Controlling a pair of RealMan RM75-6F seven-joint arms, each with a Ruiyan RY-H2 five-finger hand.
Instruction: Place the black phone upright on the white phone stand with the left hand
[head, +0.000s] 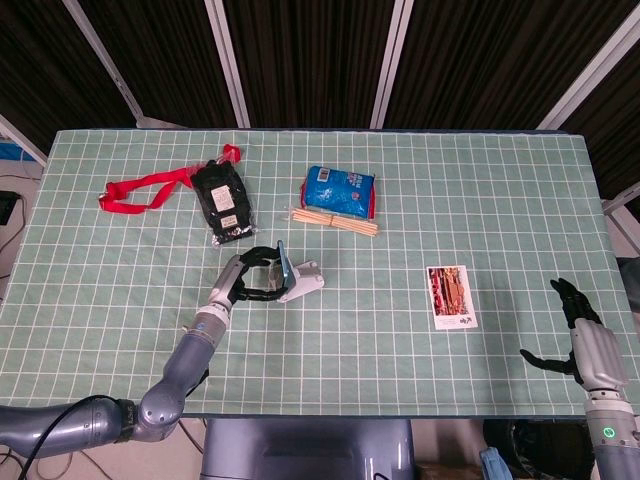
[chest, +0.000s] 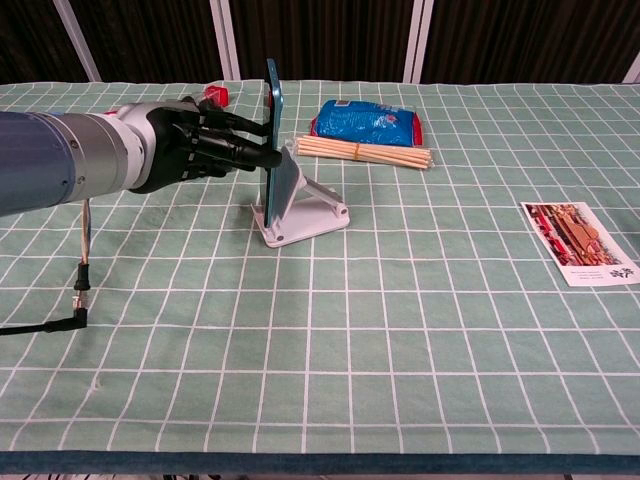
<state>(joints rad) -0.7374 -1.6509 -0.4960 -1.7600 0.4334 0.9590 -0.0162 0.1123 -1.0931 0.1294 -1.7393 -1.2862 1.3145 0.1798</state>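
phones: one black phone (chest: 272, 135)
stands: one white phone stand (chest: 305, 207)
snack bags: one (head: 339, 190)
cards: one (head: 451, 296)
stick bundles: one (head: 334, 222)

A table (head: 500, 180) under a green checked cloth (chest: 400, 330) fills the view; dark slatted panels with pale struts (head: 227, 62) span twelve o'clock.

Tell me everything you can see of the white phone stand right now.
The white phone stand looks like moulded plastic: a flat base on the green gridded cloth and a sloped backrest rising toward the left. It sits left of the table's middle, near the wooden sticks. The black phone, held upright by the left hand, stands at its front edge, seemingly touching it.
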